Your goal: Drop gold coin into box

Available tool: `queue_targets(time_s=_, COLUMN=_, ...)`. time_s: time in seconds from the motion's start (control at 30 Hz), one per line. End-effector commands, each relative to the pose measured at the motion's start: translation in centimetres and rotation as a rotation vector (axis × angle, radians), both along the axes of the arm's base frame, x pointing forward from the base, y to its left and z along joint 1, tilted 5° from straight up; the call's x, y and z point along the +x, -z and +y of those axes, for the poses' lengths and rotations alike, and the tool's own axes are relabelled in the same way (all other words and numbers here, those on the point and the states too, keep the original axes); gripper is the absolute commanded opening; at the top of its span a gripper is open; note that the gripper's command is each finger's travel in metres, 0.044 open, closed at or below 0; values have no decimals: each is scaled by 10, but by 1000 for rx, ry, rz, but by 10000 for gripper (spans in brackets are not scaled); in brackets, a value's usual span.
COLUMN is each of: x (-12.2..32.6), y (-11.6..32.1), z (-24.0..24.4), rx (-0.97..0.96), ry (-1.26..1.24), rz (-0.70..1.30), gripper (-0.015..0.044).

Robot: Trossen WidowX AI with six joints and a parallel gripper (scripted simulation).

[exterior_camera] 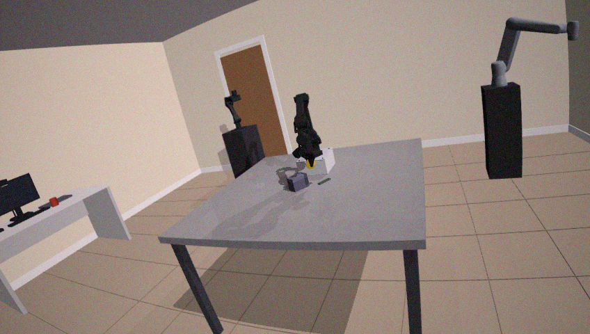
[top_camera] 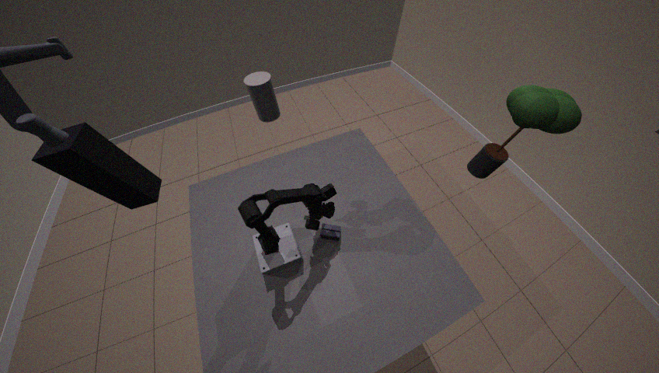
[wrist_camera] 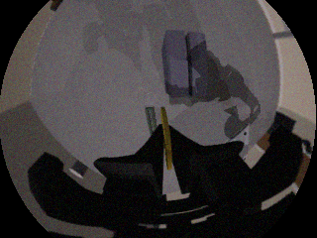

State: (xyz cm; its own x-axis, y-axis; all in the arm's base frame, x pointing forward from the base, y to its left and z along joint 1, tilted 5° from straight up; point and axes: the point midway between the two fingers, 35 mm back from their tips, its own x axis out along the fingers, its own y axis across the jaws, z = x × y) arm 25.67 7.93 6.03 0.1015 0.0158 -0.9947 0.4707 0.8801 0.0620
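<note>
Notice your gripper (exterior_camera: 309, 162) clamps the thin gold coin (wrist_camera: 166, 141) nearly shut, holding it above the table (exterior_camera: 372, 198); seen edge-on, its long axis runs toward 12 o'clock, at the blocky grey box (wrist_camera: 185, 67) with its dark slot.
</note>
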Motion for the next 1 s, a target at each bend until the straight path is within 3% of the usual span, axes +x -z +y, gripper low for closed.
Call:
queue_targets(time_s=0.0, x=7, y=-2, z=-7, rx=3, ry=-3, rz=-3, gripper=0)
queue_targets(time_s=0.97, x=43, y=-5, z=-71, rx=-4, ry=-2, rz=-8, gripper=0)
